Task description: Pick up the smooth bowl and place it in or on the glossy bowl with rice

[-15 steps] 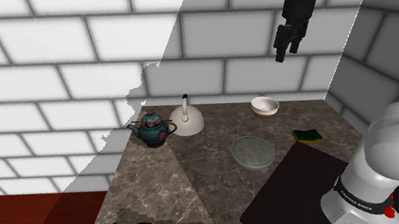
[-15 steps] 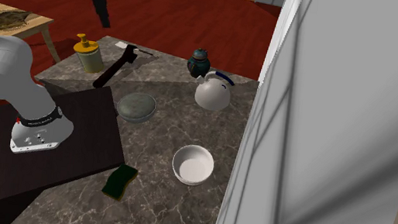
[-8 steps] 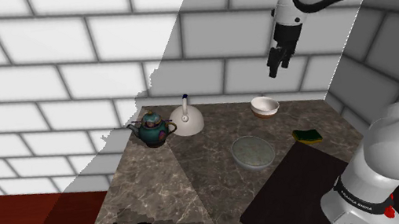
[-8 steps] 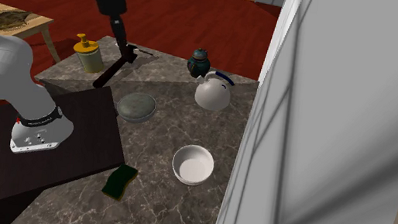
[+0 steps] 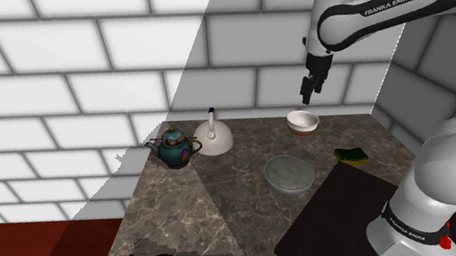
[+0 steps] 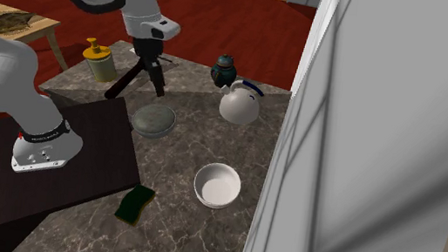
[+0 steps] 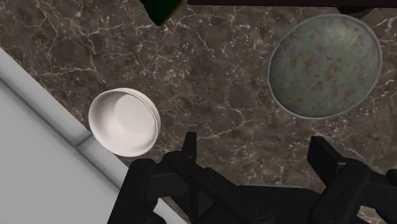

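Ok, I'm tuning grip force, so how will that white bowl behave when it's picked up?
The white bowl looks rigid, so it likely won't flex; its smooth wall may slip in a rim pinch. It appears empty, so probably light. It stands upright on the marble counter, so it seems unlikely to roll.

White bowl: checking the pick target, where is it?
In the shoulder view the white bowl sits by the tiled wall, right of the kettle, beyond the grey-green bowl.
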You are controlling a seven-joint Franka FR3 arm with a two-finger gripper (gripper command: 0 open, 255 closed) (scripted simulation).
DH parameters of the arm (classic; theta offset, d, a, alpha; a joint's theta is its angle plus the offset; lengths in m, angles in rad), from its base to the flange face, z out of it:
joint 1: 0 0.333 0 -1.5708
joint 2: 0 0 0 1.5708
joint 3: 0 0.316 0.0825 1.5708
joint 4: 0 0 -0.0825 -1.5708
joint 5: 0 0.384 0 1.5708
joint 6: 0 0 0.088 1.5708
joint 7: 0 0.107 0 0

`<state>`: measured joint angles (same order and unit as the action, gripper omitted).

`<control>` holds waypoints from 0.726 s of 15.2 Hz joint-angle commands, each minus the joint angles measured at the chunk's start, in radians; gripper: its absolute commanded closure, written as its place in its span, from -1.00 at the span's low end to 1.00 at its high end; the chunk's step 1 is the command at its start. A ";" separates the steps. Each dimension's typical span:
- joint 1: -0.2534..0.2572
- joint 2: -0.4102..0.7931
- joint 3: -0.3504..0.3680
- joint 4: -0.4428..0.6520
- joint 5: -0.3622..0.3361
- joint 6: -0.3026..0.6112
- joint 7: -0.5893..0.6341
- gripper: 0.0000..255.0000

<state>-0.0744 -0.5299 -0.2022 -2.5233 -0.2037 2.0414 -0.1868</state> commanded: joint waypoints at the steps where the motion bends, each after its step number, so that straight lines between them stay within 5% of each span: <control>1: -0.006 0.068 -0.028 0.000 -0.014 0.074 -0.027 -1.00; 11: -0.024 0.431 -0.139 0.057 -0.008 0.399 -0.169 -1.00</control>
<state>-0.0959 -0.1422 -0.3296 -2.4739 -0.2178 2.4016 -0.3361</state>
